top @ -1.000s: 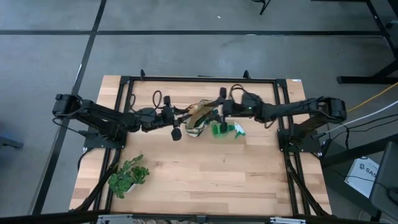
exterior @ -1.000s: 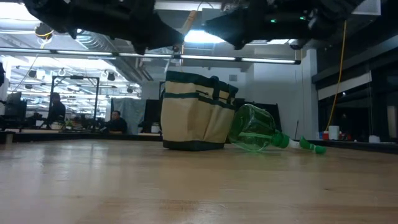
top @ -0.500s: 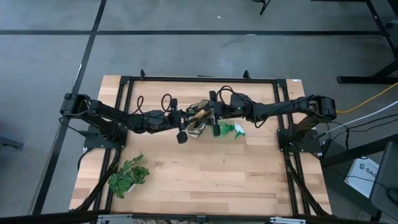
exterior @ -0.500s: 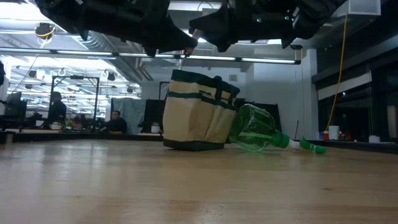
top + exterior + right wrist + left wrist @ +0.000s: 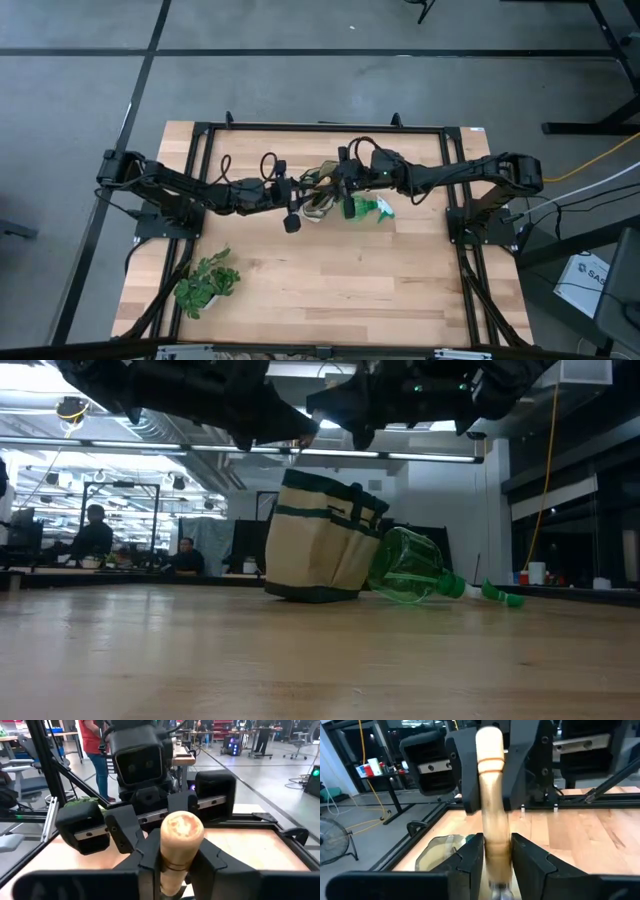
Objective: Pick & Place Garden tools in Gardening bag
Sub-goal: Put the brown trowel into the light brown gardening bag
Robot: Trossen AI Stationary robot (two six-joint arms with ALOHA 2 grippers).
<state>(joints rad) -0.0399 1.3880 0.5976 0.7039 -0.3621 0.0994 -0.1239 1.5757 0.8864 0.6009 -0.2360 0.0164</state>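
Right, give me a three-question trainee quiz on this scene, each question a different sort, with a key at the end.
1. True or false: the spray bottle stands upright inside the gardening bag.
2. Pick one. Above the bag, facing the right pincer, the left pincer grips: A) a roll of tape; B) a wooden-handled tool; C) a glove.
3. Fill in: the plant sprig lies on the ___ arm's side of the table.

Key: 1 false, the bottle lies on its side beside the bag. 2 B. 3 left.
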